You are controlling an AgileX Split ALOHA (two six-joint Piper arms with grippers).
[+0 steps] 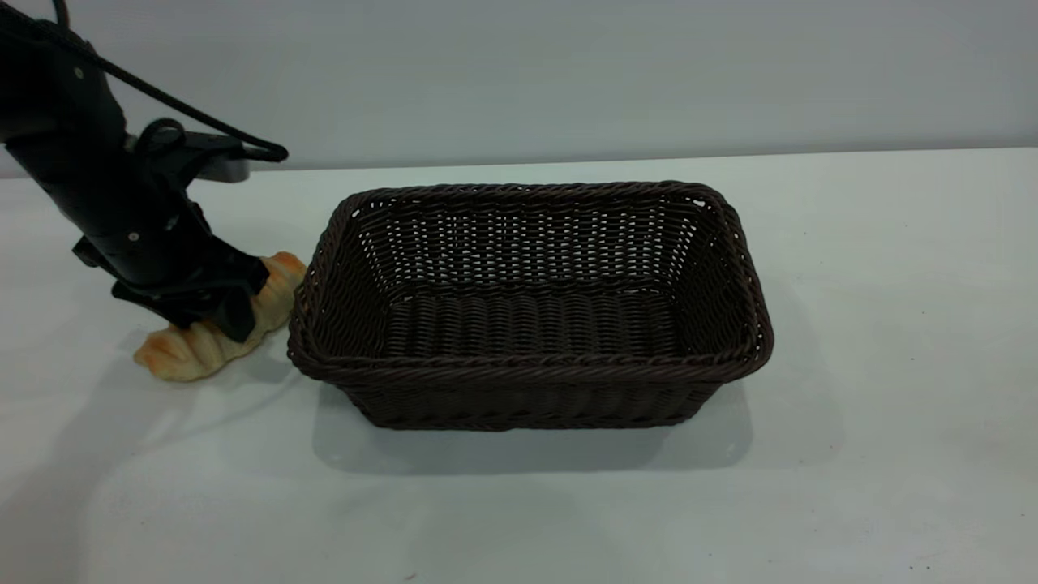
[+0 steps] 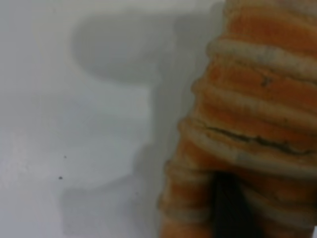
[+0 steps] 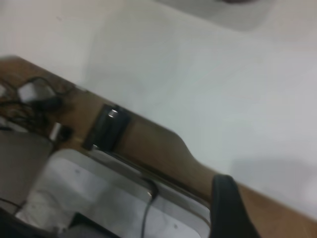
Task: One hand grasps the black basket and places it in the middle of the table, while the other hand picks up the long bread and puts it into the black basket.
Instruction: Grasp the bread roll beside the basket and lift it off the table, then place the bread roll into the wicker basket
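Lying on the tabletop [image 1: 851, 268] just beside the black basket [image 1: 527, 304]: the long bread [image 1: 174, 353]. Straddling its middle, the left pincer [image 1: 215, 312], closing on the crust (probably light, soft, easily dented). Still closing mid-length. Right pincer [image 3: 230, 208]: on the move, cannot tell its opening.

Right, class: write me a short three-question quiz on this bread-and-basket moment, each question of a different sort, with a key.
1. True or false: the long bread already lies inside the black basket.
2. Which hand is down at the bread? A. left hand B. right hand
3. Fill in: the basket stands on the ____, with nothing inside it.

Key: 1 false, it lies on the table beside the basket's left end; 2 A; 3 table.
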